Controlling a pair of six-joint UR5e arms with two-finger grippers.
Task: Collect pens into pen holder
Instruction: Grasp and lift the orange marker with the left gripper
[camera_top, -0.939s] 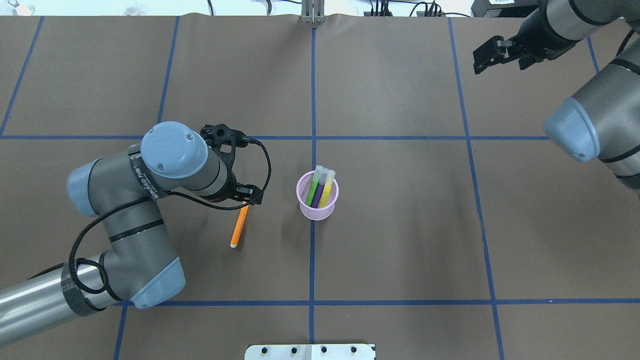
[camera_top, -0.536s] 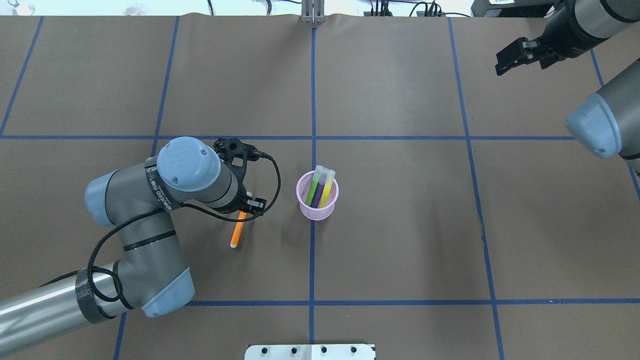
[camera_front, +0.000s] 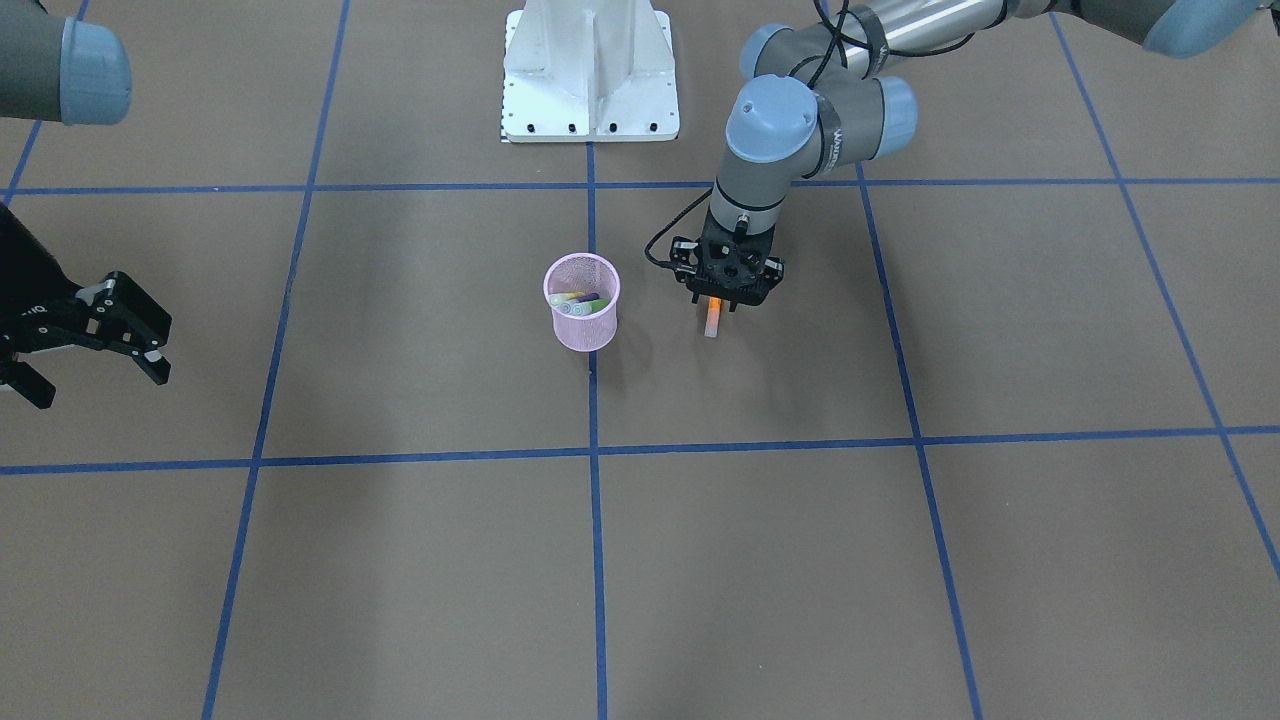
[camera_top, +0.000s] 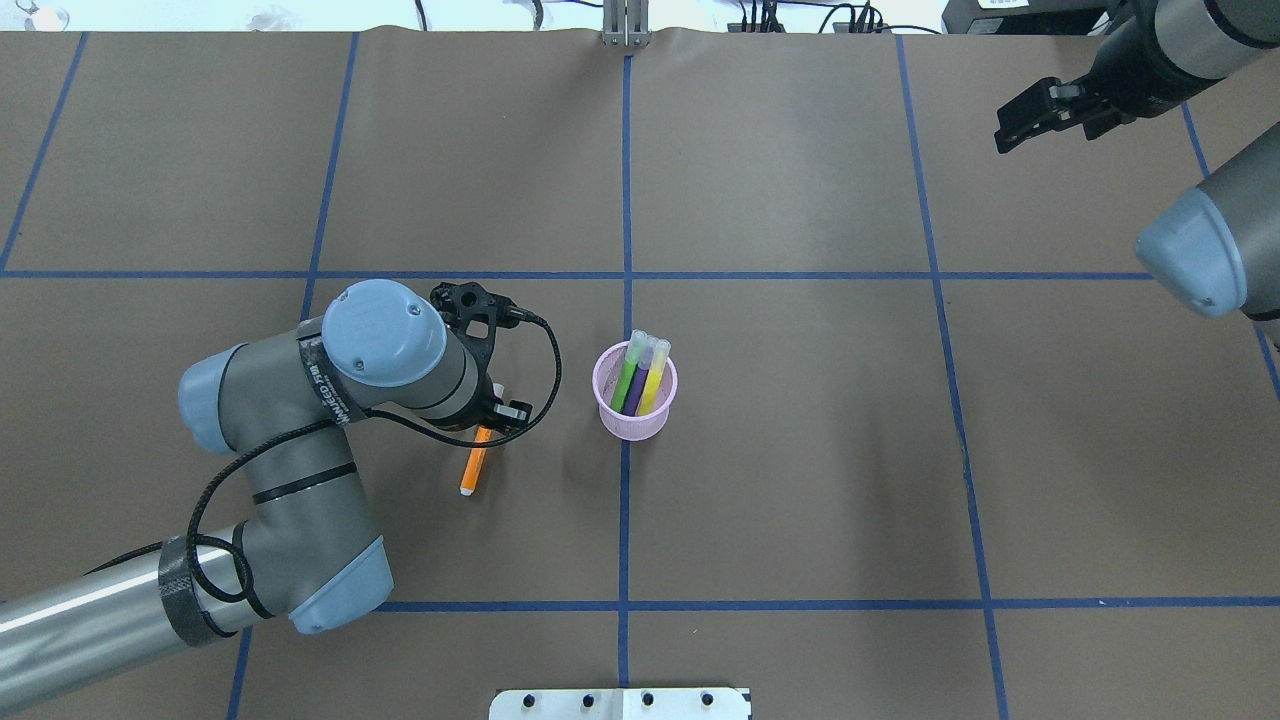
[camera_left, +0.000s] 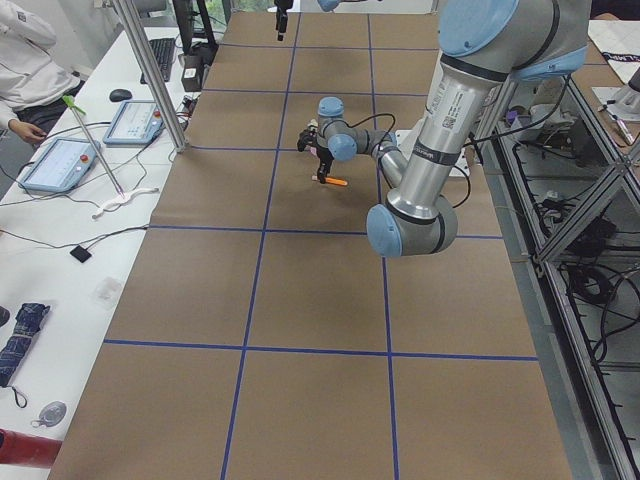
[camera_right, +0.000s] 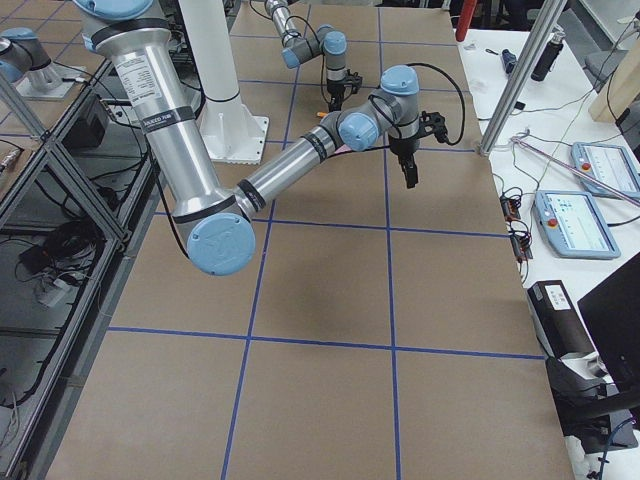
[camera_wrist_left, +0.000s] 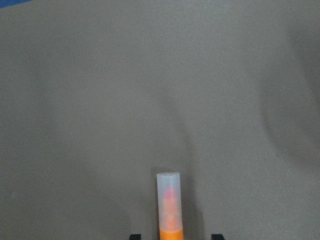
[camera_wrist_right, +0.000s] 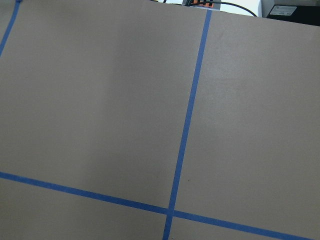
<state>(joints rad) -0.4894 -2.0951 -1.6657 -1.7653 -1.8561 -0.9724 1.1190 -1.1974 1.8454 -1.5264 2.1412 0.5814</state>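
Left hand (camera_front: 727, 300) poised around the one loose orange pen (camera_front: 712, 322)
Front view: it stands low over the pen, flat on the bench (camera_front: 900, 560) near the pink mesh pen holder (camera_front: 583, 320), seemingly aligned for a pinch. Overhead: three pens (camera_top: 640, 375) lean in the holder; the right hand (camera_top: 1003, 128), spread and empty, hangs well clear. Left wrist: open fingertips (camera_wrist_left: 135, 236) flank the pale translucent cap (camera_wrist_left: 168, 200), not touching.

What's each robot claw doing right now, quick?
Left gripper: open, its fingers either side of the orange pen, not gripping it.
Right gripper: open, holding nothing.
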